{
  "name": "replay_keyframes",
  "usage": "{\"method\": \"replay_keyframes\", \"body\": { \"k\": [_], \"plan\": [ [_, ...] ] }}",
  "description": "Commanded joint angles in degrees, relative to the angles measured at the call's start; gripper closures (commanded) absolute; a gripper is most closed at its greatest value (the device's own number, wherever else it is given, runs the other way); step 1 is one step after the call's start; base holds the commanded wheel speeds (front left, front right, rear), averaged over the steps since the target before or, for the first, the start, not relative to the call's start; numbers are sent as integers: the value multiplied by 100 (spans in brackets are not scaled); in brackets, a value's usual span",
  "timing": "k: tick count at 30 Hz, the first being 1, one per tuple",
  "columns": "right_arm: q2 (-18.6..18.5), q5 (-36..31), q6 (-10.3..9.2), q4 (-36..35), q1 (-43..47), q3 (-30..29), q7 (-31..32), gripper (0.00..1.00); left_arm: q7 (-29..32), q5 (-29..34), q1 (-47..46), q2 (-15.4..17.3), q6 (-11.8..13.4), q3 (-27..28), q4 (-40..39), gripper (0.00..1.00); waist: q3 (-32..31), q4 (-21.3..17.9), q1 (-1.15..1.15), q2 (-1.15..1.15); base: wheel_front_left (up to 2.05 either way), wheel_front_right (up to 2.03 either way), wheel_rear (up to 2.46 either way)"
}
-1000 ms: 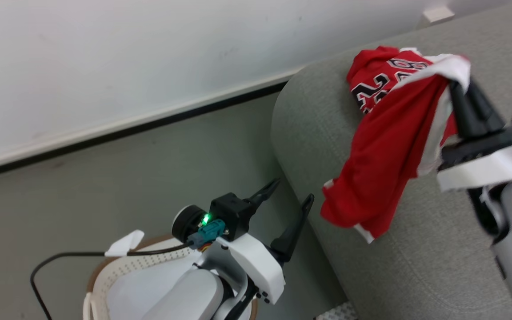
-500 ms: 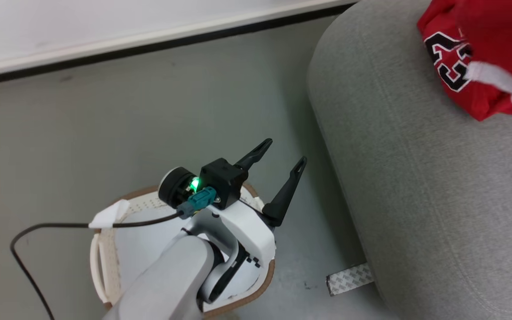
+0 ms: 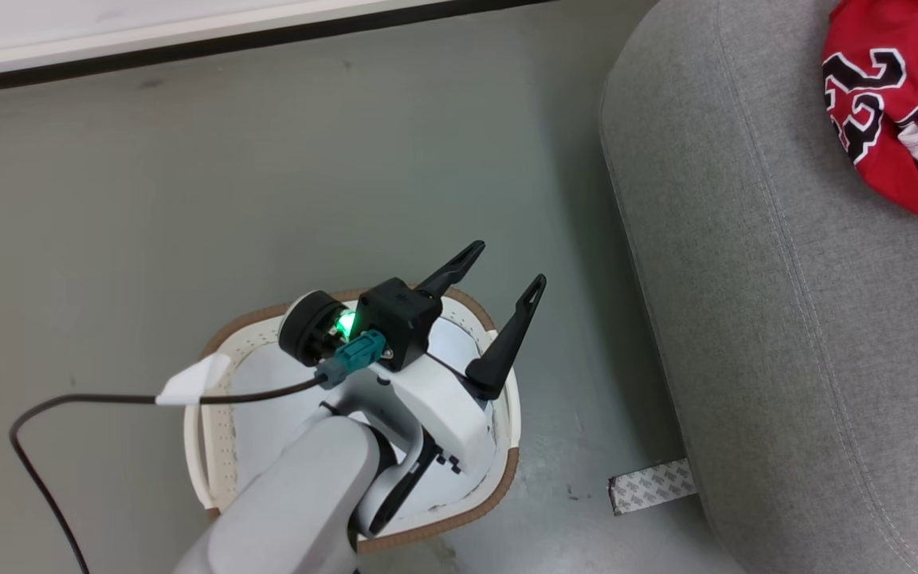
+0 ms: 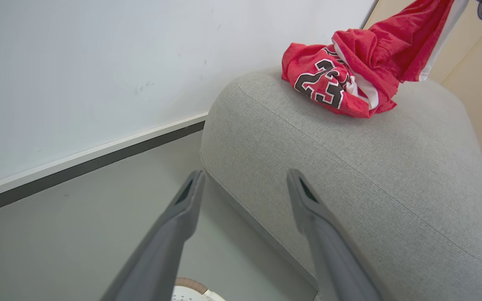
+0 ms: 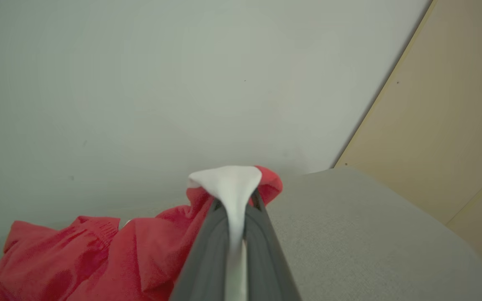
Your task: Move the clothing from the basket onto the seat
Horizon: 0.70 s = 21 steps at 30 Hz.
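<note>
**Jersey on the seat, right claw not yet let go**

Head view: our left claw (image 3: 509, 263) hangs spread and empty. The basket (image 3: 499, 488) sits beneath its wrist, and we see no red in it, just a white sheet (image 3: 268, 399). The jersey (image 3: 889, 104) lies bunched on the seat (image 3: 786, 335), well off to this claw's right and ahead of it. We judge the left claw is parked there to stay clear of the drop.

Left wrist view: beyond the parted left claw (image 4: 246, 173) the seat (image 4: 349, 167) rises ahead with the jersey (image 4: 333, 83) heaped on top. One red fold is drawn up toward the upper right, pulled, we think, by the other arm.

Right wrist view: the right claw (image 5: 234, 200) is clenched on the jersey's white trim (image 5: 228, 184). The red bulk (image 5: 98, 251) sags below and left of its fingers onto the seat (image 5: 349, 234). Most of the cloth rests on the cushion, so we judge opening that claw is what remains.
</note>
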Motion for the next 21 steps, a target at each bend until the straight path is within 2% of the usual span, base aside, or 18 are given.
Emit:
{"method": "replay_keyframes", "body": {
  "k": [1, 2, 3, 4, 7, 9, 12, 16, 21],
  "plan": [
    [177, -178, -13, 177, 259, -131, -80, 93, -4, 51, 30, 62, 5, 4, 9, 0, -18, 6, -1, 0, 0, 0, 0],
    [296, -243, -13, 279, 364, -245, -95, 73, 8, 57, 45, 79, 15, -5, 19, 0, -24, 7, -1, 0, 0, 0, 0],
    [387, -308, -13, 350, 449, -363, -105, 47, 11, 59, 52, 88, 20, -10, 18, 0, -30, 8, -1, 0, 0, 0, 0],
    [471, -357, -13, 412, 534, -490, -123, 0, 9, 54, 60, 94, 21, -9, 20, 0, -43, 5, -1, 0, 0, 0, 0],
    [751, -515, -13, 584, 766, -660, -140, 0, -36, 44, 79, 136, 34, 1, 52, 0, -114, -8, -1, 0, 0, 0, 0],
    [925, -660, -14, 684, 916, -572, -130, 0, -87, 21, 101, 166, 70, 37, 81, 0, -197, -34, -1, 0, 0, 0, 0],
    [1112, -747, -13, 460, 1137, -380, -133, 0, -240, -12, 173, 206, 124, 97, 127, 0, -351, -77, -1, 0, 0, 0, 0],
    [1397, -541, -14, -190, 1665, -89, -133, 0, -522, -84, 351, 269, 245, 245, 226, 0, -614, -145, -1, 0, 0, 0, 0],
    [1736, -228, -13, -1419, 2654, 271, -134, 0, -874, -253, 764, 354, 451, 468, 391, 0, -1039, -195, -1, 0, 0, 0, 0]
  ]
}}
